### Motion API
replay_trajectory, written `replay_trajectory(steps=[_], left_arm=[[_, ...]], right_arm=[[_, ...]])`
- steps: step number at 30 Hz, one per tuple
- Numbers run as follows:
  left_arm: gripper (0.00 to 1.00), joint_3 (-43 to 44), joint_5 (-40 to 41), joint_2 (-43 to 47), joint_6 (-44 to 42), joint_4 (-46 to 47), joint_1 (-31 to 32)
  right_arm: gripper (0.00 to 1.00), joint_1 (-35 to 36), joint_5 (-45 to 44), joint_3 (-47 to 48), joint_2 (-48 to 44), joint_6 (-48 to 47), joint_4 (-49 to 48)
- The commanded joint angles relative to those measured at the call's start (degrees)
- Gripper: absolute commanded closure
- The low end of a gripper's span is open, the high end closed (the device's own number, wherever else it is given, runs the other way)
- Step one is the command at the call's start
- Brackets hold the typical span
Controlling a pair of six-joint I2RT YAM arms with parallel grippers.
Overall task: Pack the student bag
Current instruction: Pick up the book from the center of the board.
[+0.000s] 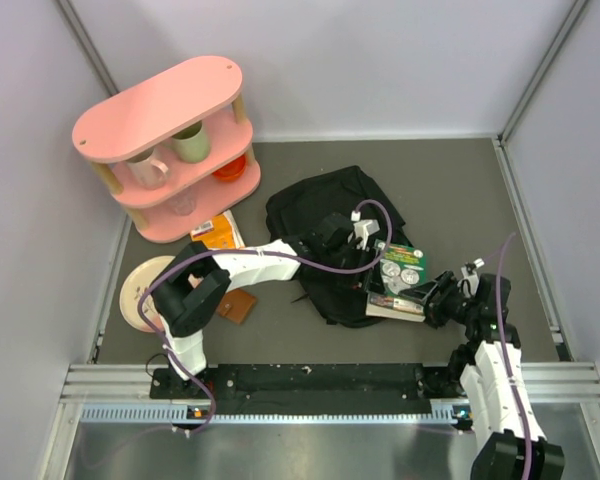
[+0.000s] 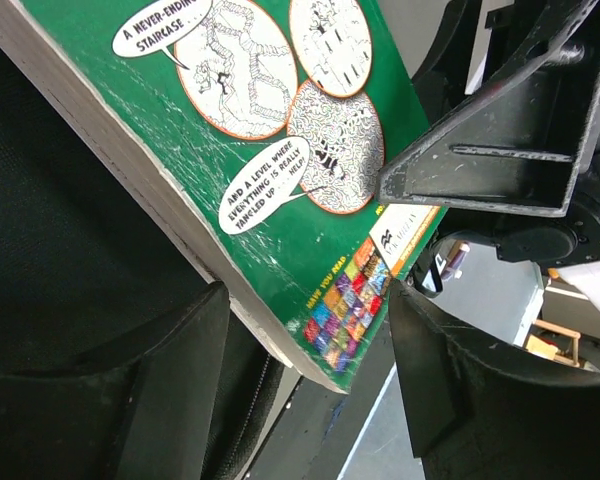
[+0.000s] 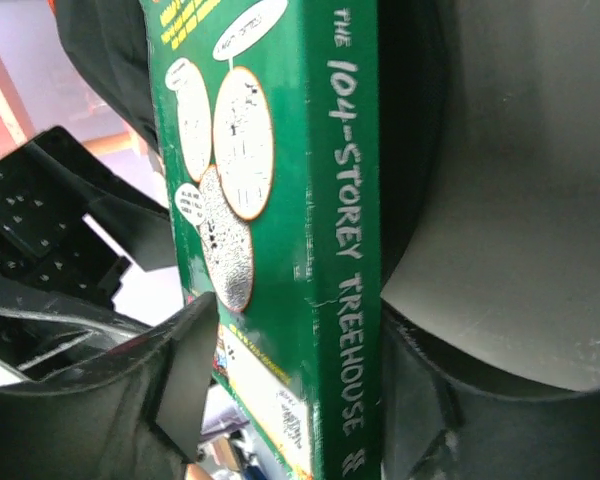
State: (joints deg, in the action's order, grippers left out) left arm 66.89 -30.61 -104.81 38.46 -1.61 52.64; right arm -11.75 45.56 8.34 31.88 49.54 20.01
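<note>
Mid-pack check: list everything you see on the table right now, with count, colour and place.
student bag: one, black, centre of the table
green book: one, green, at the bag's right edge, between both grippers
shelf: one, pink, far-left corner
pale mug: one, whitish pink, shelf's middle tier
green mug: one, light green, beside the pale mug
orange item: one, orange, lower shelf tier, type unclear
orange packet: one, orange, flat in front of the shelf
plate: one, cream, left edge
brown flat item: one, brown, near the left arm
left gripper: black, the book's corner between its fingers, grip unclear
right gripper: black, closing on the book's spine end
</note>
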Motion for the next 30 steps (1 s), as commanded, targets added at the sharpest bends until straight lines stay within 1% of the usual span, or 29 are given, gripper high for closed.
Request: replay_trajectory(steps=[1, 2, 3, 4, 5, 6, 7, 9, 10, 11, 14, 16, 17, 19, 20, 22, 23, 24, 25, 27, 28, 29, 30], left_arm=[[0.32, 2.28, -2.78, 0.14, -0.22, 3.28, 0.62], [0.32, 2.19, -2.7, 0.22, -0.22, 3.28, 0.62], [0.32, 2.01, -2.7, 0.31, -0.31, 3.19, 0.62], [0.32, 2.1, -2.44, 0.4, -0.4, 2.93, 0.62], [0.32, 2.01, -2.09, 0.84, -0.66, 2.66, 0.62], [0.32, 1.75, -1.3, 1.28, -1.01, 2.23, 0.62], [0.31, 1.23, 2.19, 3.11, -1.1, 1.79, 0.62], [0.26, -0.61, 6.51, 6.01, -1.8, 1.87, 0.62], [0.24, -1.75, 8.79, 8.9, -2.24, 1.87, 0.53], [0.22, -2.2, 13.08, 10.23, -2.68, -0.91, 0.44], [0.2, -3.87, 16.97, 15.42, -3.83, -1.56, -0.43], [0.2, -4.92, 17.25, 18.49, -3.65, -1.47, -1.92], [0.19, -5.19, 17.25, 19.38, -3.48, -1.12, -2.45], [0.17, -5.98, 14.8, 21.48, -2.6, 0.37, -4.38], [0.17, -6.42, 13.4, 22.1, -2.08, 1.16, -5.0], [0.17, -7.73, 8.83, 23.25, 0.56, 7.47, -6.84], [0.17, -8.0, 7.68, 23.34, 2.22, 9.5, -7.11], [0.17, -8.35, 5.67, 23.34, 3.02, 13.69, -7.2], [0.16, -8.44, 4.43, 22.73, 3.9, 15.74, -7.2], [0.16, -8.45, 2.15, 21.5, 7.76, 20.39, -7.2], [0.16, -8.53, 0.83, 20.1, 9.08, 24.59, -7.2], [0.15, -8.71, -0.14, 19.48, 11.61, 27.24, -7.29], [0.15, -8.88, -0.76, 18.86, 12.77, 29.27, -7.29]], right_arm=[[0.49, 0.5, 0.49, 2.12, -2.52, 1.87, -0.76], [0.72, 0.5, 0.49, 2.38, -2.96, 2.31, -0.67], [0.83, 0.5, 0.32, 2.73, -4.35, 2.49, -0.15], [0.89, 0.5, -0.03, 3.17, -5.06, 2.84, 0.38], [0.97, 0.5, -0.9, 4.05, -6.12, 3.02, 1.16], [0.99, 0.5, -1.35, 4.66, -7.0, 3.11, 2.56], [0.99, 0.5, -1.79, 5.37, -8.57, 2.85, 3.97], [1.0, 0.5, -2.67, 7.83, -9.81, 2.49, 6.78], [1.0, 0.5, -2.67, 8.7, -10.86, 2.14, 7.32], [1.0, 0.59, -2.5, 10.37, -11.22, 2.14, 7.85], [1.0, 0.5, -0.83, 13.79, -12.45, 2.4, 7.85], [1.0, 0.5, -0.12, 15.73, -12.63, 2.58, 7.68], [1.0, 0.5, 1.1, 17.74, -12.37, 2.58, 7.5], [1.0, 0.5, 3.29, 19.25, -11.93, 3.28, 5.93], [1.0, 0.5, 6.26, 20.04, -11.58, 3.89, 3.22], [1.0, 0.5, 9.88, 20.31, -10.79, 7.56, -0.57], [1.0, 0.5, 10.68, 20.49, -10.7, 8.72, -4.41], [1.0, 0.5, 10.78, 21.01, -10.7, 8.82, -4.54], [1.0, 0.5, 10.6, 21.8, -10.52, 8.47, -4.28], [1.0, 0.5, 12.09, 22.77, -9.82, 9.78, -7.34], [1.0, 0.5, 14.36, 22.69, -9.47, 11.01, -9.53], [1.0, 0.5, 15.34, 21.99, -9.29, 12.41, -14.25], [1.0, 0.5, 16.04, 21.55, -9.29, 15.3, -16.73]])
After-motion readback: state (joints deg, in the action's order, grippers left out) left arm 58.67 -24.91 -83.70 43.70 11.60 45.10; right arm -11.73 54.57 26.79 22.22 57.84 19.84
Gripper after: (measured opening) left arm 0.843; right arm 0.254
